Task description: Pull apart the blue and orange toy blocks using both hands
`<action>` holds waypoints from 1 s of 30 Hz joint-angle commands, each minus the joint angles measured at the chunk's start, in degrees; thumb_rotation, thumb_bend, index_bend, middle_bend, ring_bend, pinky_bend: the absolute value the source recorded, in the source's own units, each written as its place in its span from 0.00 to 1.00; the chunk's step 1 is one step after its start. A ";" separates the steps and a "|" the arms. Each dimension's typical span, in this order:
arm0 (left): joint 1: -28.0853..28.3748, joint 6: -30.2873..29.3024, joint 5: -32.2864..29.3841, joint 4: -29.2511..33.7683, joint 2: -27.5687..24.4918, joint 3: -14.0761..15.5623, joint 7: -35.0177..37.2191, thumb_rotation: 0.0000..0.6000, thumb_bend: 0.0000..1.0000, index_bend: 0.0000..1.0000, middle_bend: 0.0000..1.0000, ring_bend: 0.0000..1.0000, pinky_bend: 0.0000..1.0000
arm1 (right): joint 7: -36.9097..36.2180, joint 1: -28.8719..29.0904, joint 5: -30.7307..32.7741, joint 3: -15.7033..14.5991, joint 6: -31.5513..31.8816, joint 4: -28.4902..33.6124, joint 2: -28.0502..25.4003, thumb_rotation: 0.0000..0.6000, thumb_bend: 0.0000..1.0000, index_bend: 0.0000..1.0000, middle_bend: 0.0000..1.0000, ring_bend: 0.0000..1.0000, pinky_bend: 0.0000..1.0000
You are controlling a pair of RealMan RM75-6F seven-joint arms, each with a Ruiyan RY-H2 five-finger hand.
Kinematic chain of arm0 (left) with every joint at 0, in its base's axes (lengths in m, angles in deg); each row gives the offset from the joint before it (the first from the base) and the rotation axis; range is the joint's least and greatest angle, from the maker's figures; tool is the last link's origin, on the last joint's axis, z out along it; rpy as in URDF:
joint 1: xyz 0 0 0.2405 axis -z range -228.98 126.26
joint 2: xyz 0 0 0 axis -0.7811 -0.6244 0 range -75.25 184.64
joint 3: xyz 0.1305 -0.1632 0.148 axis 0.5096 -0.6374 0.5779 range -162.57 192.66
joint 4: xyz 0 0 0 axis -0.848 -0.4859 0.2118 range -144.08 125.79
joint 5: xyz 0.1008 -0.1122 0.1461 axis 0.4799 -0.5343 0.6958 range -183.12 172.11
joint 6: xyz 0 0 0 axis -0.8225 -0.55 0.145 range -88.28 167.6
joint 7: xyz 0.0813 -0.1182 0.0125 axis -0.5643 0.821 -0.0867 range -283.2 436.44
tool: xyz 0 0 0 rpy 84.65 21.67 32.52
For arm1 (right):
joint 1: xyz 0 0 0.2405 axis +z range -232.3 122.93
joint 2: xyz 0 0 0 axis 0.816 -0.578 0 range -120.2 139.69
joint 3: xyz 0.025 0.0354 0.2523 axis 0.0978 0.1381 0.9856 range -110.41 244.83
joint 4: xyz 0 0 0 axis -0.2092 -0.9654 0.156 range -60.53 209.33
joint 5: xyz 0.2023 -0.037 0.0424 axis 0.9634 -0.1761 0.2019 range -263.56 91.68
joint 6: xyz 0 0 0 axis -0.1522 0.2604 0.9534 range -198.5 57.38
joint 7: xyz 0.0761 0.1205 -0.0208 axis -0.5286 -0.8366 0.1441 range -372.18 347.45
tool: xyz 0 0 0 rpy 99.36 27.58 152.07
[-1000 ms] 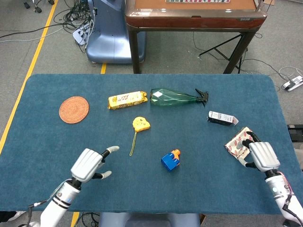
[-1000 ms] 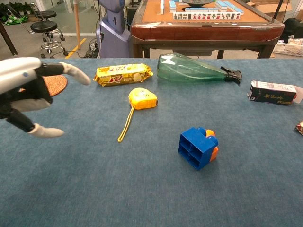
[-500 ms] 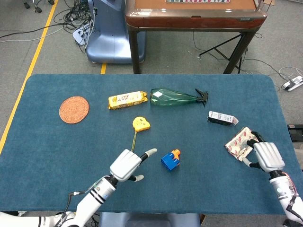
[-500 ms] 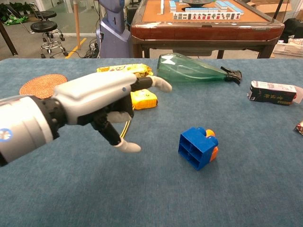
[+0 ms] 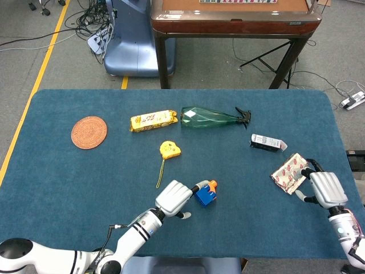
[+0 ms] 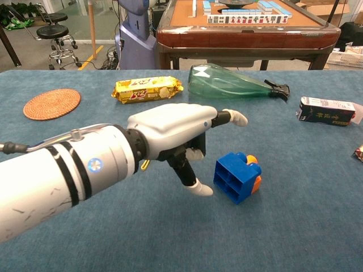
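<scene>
The blue block (image 5: 203,195) (image 6: 235,176) lies on the table with the orange block (image 5: 212,184) (image 6: 253,172) still stuck to its far right side. My left hand (image 5: 175,198) (image 6: 177,131) hovers just left of the pair, fingers spread, a finger reaching over the blue block and the thumb low beside it, holding nothing. At the table's right edge my right hand (image 5: 326,189) hovers with fingers apart next to a red-and-white packet (image 5: 290,173); the chest view does not show this hand.
A yellow tape measure (image 5: 169,150) with its cord lies behind my left hand. Farther back are a yellow snack pack (image 5: 153,120) (image 6: 147,89), a green bottle (image 5: 210,117) (image 6: 229,84), a small dark carton (image 5: 267,142) (image 6: 327,110) and a woven coaster (image 5: 89,132) (image 6: 51,103).
My left hand has swept right across the table from the front left to just beside the blocks. The right hand drifted slightly right. The blocks have not moved.
</scene>
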 commanded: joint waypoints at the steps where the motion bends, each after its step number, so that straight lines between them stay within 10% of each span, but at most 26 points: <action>1: 1.85 0.59 -0.80 -2.18 1.60 -0.64 0.19 1.00 0.00 0.11 1.00 1.00 1.00 | -0.07 -0.09 0.07 -0.07 -0.05 -0.07 0.00 1.00 0.21 0.48 0.41 0.40 0.51; 30: 11.73 2.12 -2.20 -15.99 11.53 -2.27 5.16 1.00 0.00 0.12 1.00 1.00 1.00 | -1.18 -0.41 0.80 -0.43 -1.55 -1.87 0.39 1.00 0.21 0.48 0.41 0.40 0.51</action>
